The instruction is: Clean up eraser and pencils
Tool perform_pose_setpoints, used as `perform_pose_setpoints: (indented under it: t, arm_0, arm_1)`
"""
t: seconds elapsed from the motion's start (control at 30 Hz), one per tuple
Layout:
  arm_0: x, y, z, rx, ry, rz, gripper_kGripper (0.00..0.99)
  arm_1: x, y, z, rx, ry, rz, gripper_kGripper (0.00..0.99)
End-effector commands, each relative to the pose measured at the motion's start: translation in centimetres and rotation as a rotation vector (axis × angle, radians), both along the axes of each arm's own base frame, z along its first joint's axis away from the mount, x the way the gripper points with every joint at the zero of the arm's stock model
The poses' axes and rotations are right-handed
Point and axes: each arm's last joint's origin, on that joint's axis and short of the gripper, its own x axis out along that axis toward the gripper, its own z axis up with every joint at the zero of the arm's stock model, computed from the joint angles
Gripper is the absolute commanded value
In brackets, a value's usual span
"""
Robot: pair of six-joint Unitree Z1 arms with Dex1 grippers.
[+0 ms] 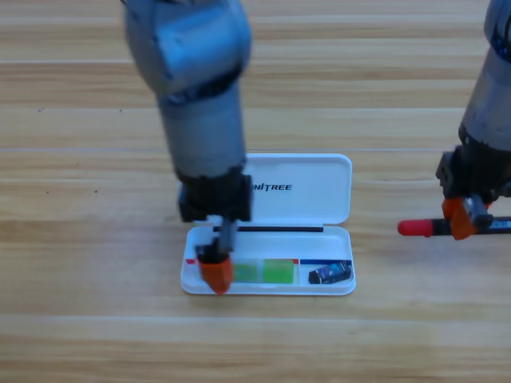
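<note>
Now the left tool (215, 271) points down into the left end of the open white plastic case (345, 283), right on the lime-green pencil (263, 271), which lies left to right; I cannot tell its jaws. The small black eraser (330, 274) sits at the case's right end. Well apart, on the wooden worktop (80, 239), the right tool (461, 219) is closed around the long black pencil with a red cap (419, 227), also lying left to right, cap pointing at the case.

"NITREE" on the white case's open lid (307, 188) (first letter hidden).
</note>
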Motion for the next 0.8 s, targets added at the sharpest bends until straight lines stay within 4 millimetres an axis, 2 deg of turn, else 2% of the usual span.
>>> perform_pose_setpoints:
  t: [0.03,0.1,0.2,0.33,0.43,0.6,0.8]
  arm_0:
    - [-3.9,6.1,7.6,-0.073,-0.095,-0.019,0.99]
    - [-4.6,9.0,9.3,-0.097,-0.128,-0.003,0.99]
    - [-4.8,12.9,10.5,-0.115,-0.156,0.026,0.99]
    - [-4.5,17.9,11.2,-0.136,-0.173,0.059,0.99]
    - [-4.3,20.9,11.2,-0.151,-0.174,0.077,0.99]
    - [-3.9,24.1,10.5,-0.175,-0.151,0.097,0.99]
    - [-3.7,25.4,9.9,-0.176,-0.139,0.099,0.99]
  arm_1:
    - [-1.9,4.3,1.4,0.013,0.021,0.065,0.0]
    - [-1.5,6.1,1.0,0.016,0.027,0.063,0.0]
    - [-0.4,8.8,-0.2,0.015,0.032,0.059,0.0]
    - [0.8,11.9,-1.8,0.015,0.031,0.06,0.0]
    - [1.4,13.9,-3.0,0.01,0.032,0.065,0.0]
    - [1.9,16.7,-4.9,0.001,0.03,0.078,0.0]
    - [1.5,18.4,-6.0,-0.003,0.025,0.098,0.0]
